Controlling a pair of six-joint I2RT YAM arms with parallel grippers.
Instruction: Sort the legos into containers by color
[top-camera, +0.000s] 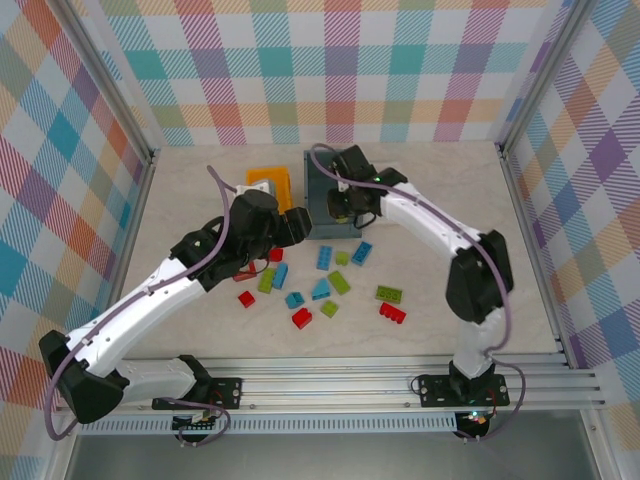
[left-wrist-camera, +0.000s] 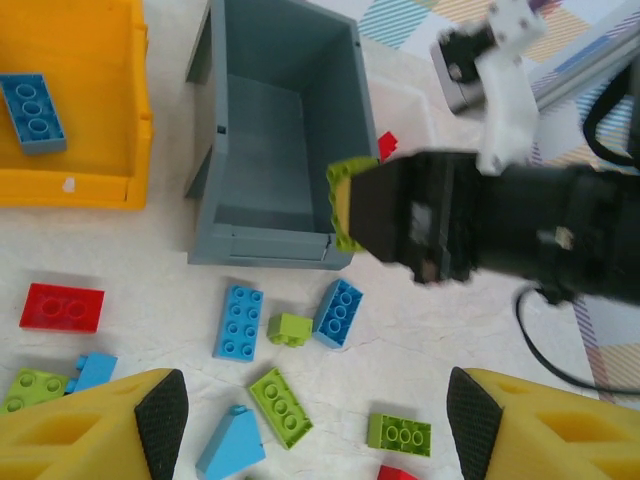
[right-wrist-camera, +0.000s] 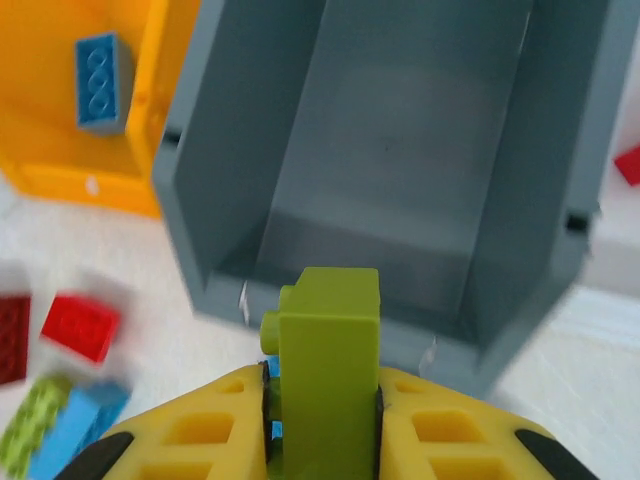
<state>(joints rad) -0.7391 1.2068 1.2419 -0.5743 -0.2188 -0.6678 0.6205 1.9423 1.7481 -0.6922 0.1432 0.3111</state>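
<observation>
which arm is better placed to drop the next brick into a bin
Right. The right jaws are shut on a lime green brick, held at the near rim of the grey-blue bin. The left jaws stand open and empty above the loose bricks on the table.

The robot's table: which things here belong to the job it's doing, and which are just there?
Part of the job: lime green brick in the right gripper; grey-blue bin; orange-yellow bin holding a blue brick; loose bricks on the table.
Just there: checked walls; metal rails.
</observation>
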